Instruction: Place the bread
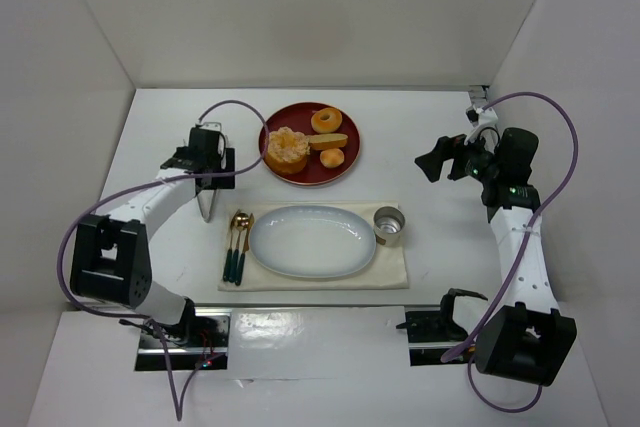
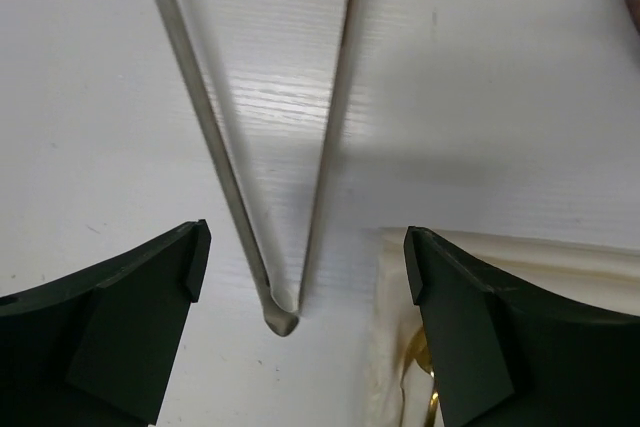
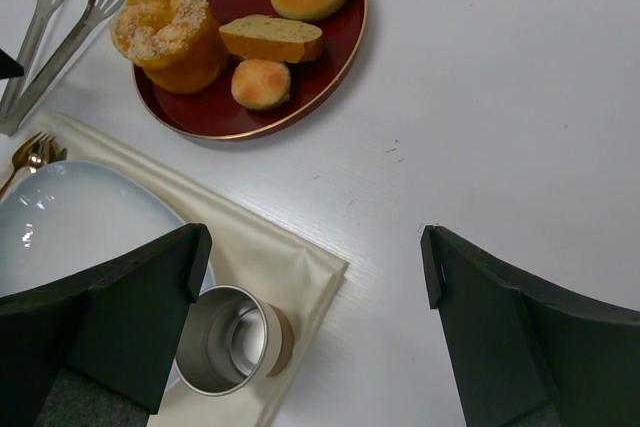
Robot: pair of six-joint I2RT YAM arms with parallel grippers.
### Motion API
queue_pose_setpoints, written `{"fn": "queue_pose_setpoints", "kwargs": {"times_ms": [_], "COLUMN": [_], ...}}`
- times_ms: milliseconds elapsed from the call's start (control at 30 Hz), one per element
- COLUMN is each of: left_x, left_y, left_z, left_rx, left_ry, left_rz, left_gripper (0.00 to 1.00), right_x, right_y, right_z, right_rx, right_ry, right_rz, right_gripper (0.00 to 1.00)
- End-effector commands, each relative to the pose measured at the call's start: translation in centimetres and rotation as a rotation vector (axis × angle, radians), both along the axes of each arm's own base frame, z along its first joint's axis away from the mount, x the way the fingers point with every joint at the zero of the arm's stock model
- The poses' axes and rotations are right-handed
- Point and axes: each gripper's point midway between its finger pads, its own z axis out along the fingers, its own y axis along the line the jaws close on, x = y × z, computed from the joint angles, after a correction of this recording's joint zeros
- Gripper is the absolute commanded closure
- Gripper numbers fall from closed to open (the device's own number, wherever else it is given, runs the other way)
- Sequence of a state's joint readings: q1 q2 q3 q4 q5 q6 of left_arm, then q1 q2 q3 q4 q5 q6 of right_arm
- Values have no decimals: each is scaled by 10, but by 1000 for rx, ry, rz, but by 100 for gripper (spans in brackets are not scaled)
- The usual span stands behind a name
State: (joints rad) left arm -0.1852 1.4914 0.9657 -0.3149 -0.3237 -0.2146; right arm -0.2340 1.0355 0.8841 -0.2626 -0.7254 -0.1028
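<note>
**Left gripper (image 2: 305, 267) open over the tongs (image 2: 225, 177); bread (image 1: 287, 150) on the red plate (image 1: 352, 137)**

Left gripper's jaws stand wide apart and hold nothing. In the left wrist view its fingers sit on either side of the tongs' hinged end; whether they touch the tongs cannot be told. The right gripper (image 3: 310, 277) is also spread wide and empty, above the right side of the table (image 1: 450, 117).

The bread, a golden bun with a lumpy pale-crusted top, stands on the left part of the red plate, toward the table's far edge near the middle. Sharing the plate are a ring doughnut (image 1: 325, 120) at the far side, an oblong bread slice (image 1: 328, 141) just right of the bread, and a small round bun (image 1: 332, 158) nearer.

The tongs lie on the table left of the plate, just off the left edge of a cream cloth (image 1: 390, 267). On that cloth sit a white oval plate (image 1: 312, 240), a gold spoon and fork (image 1: 238, 242) along its left side, and a metal cup (image 1: 389, 226) by its right end.
</note>
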Motion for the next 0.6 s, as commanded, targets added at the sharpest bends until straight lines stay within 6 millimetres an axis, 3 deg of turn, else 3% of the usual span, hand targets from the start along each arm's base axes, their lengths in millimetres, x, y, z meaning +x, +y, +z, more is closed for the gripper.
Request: {"fn": "queue_pose_setpoints", "kwargs": {"times_ms": [0, 100, 567], "left_x": [17, 20, 26], "left_y": [12, 16, 30], "left_z": [17, 21, -5], "left_rx": [-28, -63, -96], "left_ry": [-62, -77, -6], "left_rz": [64, 76, 116], "left_gripper": [3, 3, 4], "right_x": [-1, -1, -1], "right_y": [2, 2, 2], "right_z": [22, 22, 22], "right_rx": [-14, -14, -14], "right_ry": [-75, -75, -75], "right_rz": [18, 18, 18], "right_gripper": [0, 0, 0]}}
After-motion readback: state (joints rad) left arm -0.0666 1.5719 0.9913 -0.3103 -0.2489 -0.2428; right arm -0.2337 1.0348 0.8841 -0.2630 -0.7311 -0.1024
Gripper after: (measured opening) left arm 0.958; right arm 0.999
